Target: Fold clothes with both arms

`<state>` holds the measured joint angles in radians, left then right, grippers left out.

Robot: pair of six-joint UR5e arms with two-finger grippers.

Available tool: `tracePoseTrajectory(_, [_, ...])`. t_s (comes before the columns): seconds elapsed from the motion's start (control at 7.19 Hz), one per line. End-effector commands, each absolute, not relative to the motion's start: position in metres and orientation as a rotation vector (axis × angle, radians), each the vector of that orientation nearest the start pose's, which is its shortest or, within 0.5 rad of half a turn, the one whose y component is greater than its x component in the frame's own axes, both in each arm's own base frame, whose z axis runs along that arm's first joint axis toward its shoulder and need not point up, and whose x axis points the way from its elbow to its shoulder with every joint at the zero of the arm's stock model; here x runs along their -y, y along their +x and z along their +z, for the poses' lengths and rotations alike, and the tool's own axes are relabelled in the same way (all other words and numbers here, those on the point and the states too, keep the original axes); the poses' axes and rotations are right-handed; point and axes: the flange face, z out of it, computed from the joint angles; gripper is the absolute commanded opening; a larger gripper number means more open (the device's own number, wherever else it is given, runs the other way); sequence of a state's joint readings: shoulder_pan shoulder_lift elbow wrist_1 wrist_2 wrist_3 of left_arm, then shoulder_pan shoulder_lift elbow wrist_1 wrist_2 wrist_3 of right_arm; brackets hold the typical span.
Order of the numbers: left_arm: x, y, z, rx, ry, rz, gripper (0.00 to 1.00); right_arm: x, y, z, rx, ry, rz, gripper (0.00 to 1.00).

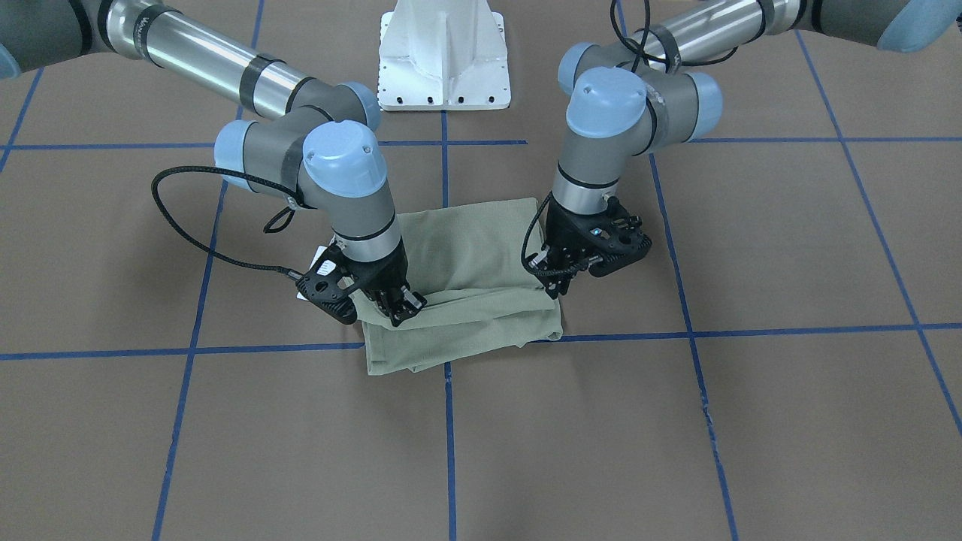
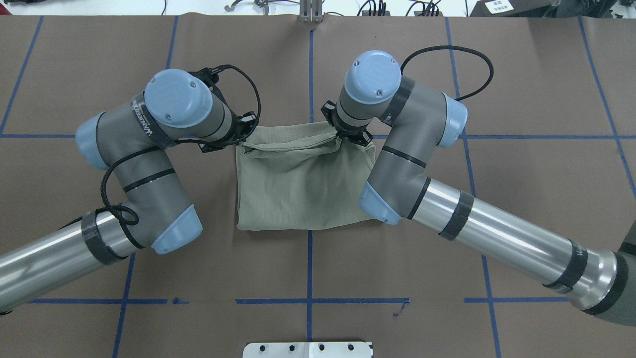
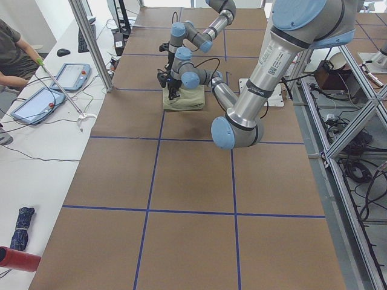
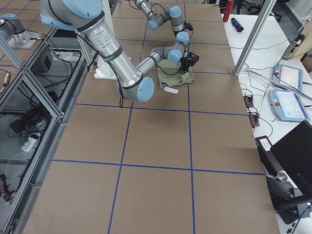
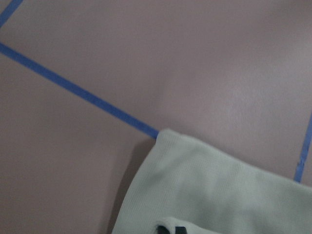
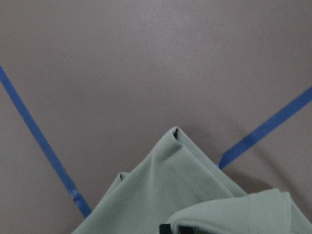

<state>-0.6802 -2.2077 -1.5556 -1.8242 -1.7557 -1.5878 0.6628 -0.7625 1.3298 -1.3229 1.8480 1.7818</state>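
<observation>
The shirt (image 1: 470, 255) lies folded into a rough rectangle on the table (image 1: 714, 436), between the two grippers. The right gripper (image 1: 403, 306) is clamped on a fold of the upper layer, near the shirt's edge on the operators' side. Its wrist view shows cloth bunched over a dark fingertip (image 6: 165, 228), with the lower layers spreading beyond it into a point. The left gripper (image 1: 558, 284) stands at the opposite end of that fold, closed on the same layer. In its wrist view, cloth wraps a fingertip (image 5: 180, 230) at the bottom of the frame. Between the grippers the pinched cloth runs as a raised ridge above the flat layers beneath. A white tag (image 4: 170, 89) lies on the table just beside the right gripper, outside the shirt. Blue tape lines (image 1: 449, 436) pass under the shirt.
</observation>
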Motion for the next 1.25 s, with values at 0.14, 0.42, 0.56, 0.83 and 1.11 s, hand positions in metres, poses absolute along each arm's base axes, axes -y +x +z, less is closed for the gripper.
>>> tracePoseTrajectory(0.14, [0.583,0.449,0.291,-0.849,0.198,-0.53,1.0,0.604,-0.509,0.245,0.859,-0.064,0.692,1.0])
tracePoseTrajectory(0.42, [0.595,0.43,0.292,-0.841,0.231,-0.477,1.0,0.626,-0.478,0.252,0.854,-0.028,0.645,1.0])
tracePoseTrajectory(0.56, [0.599,0.394,0.314,-0.853,0.191,-0.405,1.0,0.641,-0.434,0.277,0.859,-0.057,0.594,1.0])
tracePoseTrajectory(0.83, [0.591,0.306,0.339,-0.843,0.28,-0.242,1.0,0.657,-0.298,0.364,0.817,0.054,0.423,1.0])
tracePoseTrajectory(1.11, [0.596,0.219,0.389,-0.798,0.313,-0.132,1.0,0.649,-0.187,0.462,0.743,0.123,0.212,1.0])
